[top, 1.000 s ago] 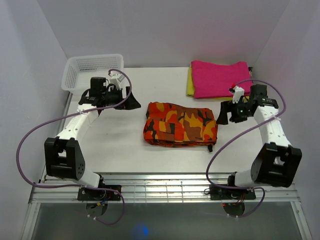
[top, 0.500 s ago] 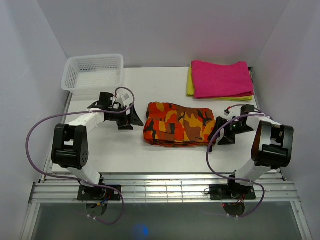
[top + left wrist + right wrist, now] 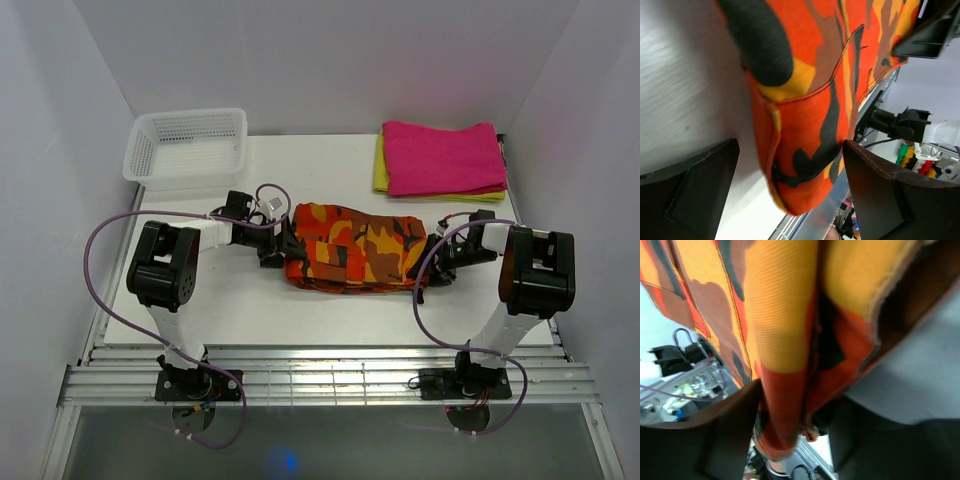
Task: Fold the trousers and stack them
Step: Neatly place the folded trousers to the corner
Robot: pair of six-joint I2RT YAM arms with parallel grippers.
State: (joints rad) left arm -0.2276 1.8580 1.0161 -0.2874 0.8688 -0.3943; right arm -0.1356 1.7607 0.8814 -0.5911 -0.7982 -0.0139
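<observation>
The camouflage trousers (image 3: pixel 355 248) lie folded in a thick bundle at the table's middle. My left gripper (image 3: pixel 280 243) is low at their left end. In the left wrist view it (image 3: pixel 790 192) is open, and the folded orange edge of the trousers (image 3: pixel 805 115) sits between the two fingers without touching either. My right gripper (image 3: pixel 432 262) is low at their right end. In the right wrist view it (image 3: pixel 797 440) straddles the trousers' layered edge (image 3: pixel 785 365). The left finger (image 3: pixel 705 440) touches the cloth and a dark gap remains at the other finger.
A white mesh basket (image 3: pixel 187 147) stands at the back left. A folded magenta-pink cloth (image 3: pixel 443 157) lies on a yellow cloth (image 3: pixel 381 172) at the back right. Purple cables loop beside both arms. The grey walls stand close on both sides.
Both arms have dropped low and moved inward from the table's sides. Each gripper now sits at one end of the trousers with cloth between its fingers. The trousers have not moved.
</observation>
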